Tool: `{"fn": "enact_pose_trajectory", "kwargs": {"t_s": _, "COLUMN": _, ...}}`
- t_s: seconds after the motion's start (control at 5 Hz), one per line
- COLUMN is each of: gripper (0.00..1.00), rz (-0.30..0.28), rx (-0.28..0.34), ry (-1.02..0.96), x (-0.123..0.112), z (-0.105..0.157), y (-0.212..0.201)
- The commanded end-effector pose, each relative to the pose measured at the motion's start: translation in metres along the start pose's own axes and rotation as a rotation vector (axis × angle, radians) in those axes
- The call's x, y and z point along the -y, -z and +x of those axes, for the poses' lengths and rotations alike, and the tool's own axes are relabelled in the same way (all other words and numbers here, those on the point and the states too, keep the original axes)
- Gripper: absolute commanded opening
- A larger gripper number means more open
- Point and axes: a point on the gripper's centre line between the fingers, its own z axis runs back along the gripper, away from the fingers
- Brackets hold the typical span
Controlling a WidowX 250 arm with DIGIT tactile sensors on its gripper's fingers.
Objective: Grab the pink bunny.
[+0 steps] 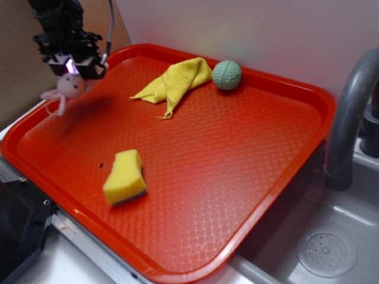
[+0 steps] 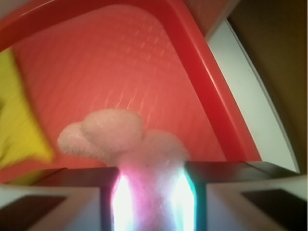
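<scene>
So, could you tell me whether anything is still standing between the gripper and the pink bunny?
Nothing visible does. The gripper is already closed on the pink bunny, which hangs from it above the red tray's far left corner; the wrist view shows the plush pinched between the fingers.

Red tray (image 1: 284, 177), yellow sponge (image 1: 124, 177), yellow cloth (image 1: 176, 81), green ball (image 1: 227, 75), grey faucet (image 1: 349, 112), sink drain (image 1: 327, 253)

Exterior view: bright, even light; a soft sheen lies on the tray (image 1: 237, 177) toward its near right. The gripper (image 1: 71, 64) and bunny (image 1: 66, 89) are slightly smeared, with a blurred dark shadow on the tray just beside them. Wrist view: soft and hazy throughout. The bunny (image 2: 120, 139) is out of focus, with white-pink glare beside the fingers (image 2: 57, 197) at the bottom. The cloth (image 2: 19, 120) is a yellow blur.
</scene>
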Motion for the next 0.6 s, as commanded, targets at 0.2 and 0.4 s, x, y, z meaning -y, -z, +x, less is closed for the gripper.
{"fn": "enact_pose_trajectory", "kwargs": {"t_s": 0.2, "gripper": 0.00, "rz": -0.013, "rx": -0.019, "ry": 0.157, "x": 0.040, "z": -0.023, "y": -0.166}}
{"fn": "enact_pose_trajectory", "kwargs": {"t_s": 0.4, "gripper": 0.00, "rz": -0.068, "rx": 0.016, "ry": 0.239, "x": 0.045, "z": -0.028, "y": -0.178}}
